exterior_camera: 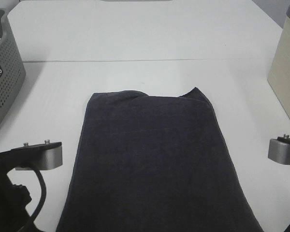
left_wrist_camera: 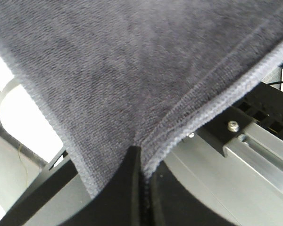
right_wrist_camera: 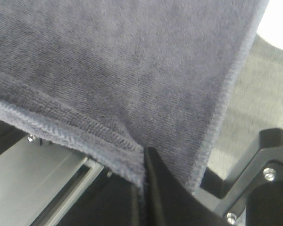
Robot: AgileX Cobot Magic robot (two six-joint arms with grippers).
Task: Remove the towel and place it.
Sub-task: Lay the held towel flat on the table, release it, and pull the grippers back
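Note:
The towel is a long dark charcoal-grey plush cloth. Its far part lies on the middle of the white table, and its near end is held up off the table and runs out of the exterior high view at the bottom. In the left wrist view my left gripper is shut on a hemmed near corner of the towel. In the right wrist view my right gripper is shut on the other near corner of the towel. Both sets of fingertips are hidden in the exterior high view; only the wrist housings show there.
A grey perforated basket stands at the left table edge. A beige box stands at the right edge. The left arm's housing and cable sit beside the towel's left edge, and the right arm's housing is at the right.

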